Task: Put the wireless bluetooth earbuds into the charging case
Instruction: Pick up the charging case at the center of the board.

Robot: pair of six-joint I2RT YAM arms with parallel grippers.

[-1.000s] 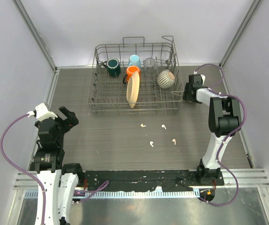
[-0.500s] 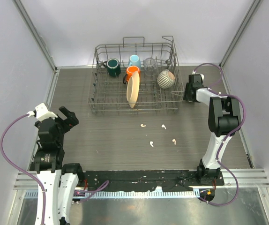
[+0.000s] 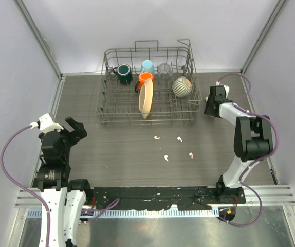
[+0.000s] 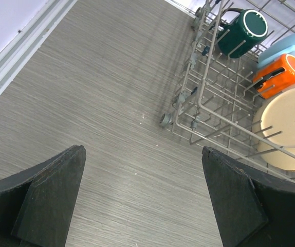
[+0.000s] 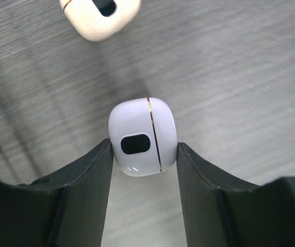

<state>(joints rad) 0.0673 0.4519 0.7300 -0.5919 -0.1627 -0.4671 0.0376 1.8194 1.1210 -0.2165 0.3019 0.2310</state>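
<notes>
My right gripper [image 5: 143, 146] is shut on the white charging case [image 5: 142, 136], closed lid, gold seam, dark oval on its face, held just above the table. In the top view the right gripper [image 3: 210, 106] is at the far right beside the rack, and the case is hidden by it. Several tiny white earbuds lie mid-table: [image 3: 157, 137], [image 3: 179, 138], [image 3: 166, 158], [image 3: 191, 155]. My left gripper [image 3: 73, 129] is open and empty at the left, far from the buds; its fingers [image 4: 50, 190] frame bare table.
A beige-tinted twin case [image 5: 100, 15] lies just beyond the white one. A wire dish rack [image 3: 148, 87] at the back holds mugs, a striped cup and a plate; its corner [image 4: 199, 108] shows in the left wrist view. Walls close both sides.
My right arm has swung outward and toward the near side, carrying its gripper a little away from the rack's corner. The left arm and the earbuds have not moved.
</notes>
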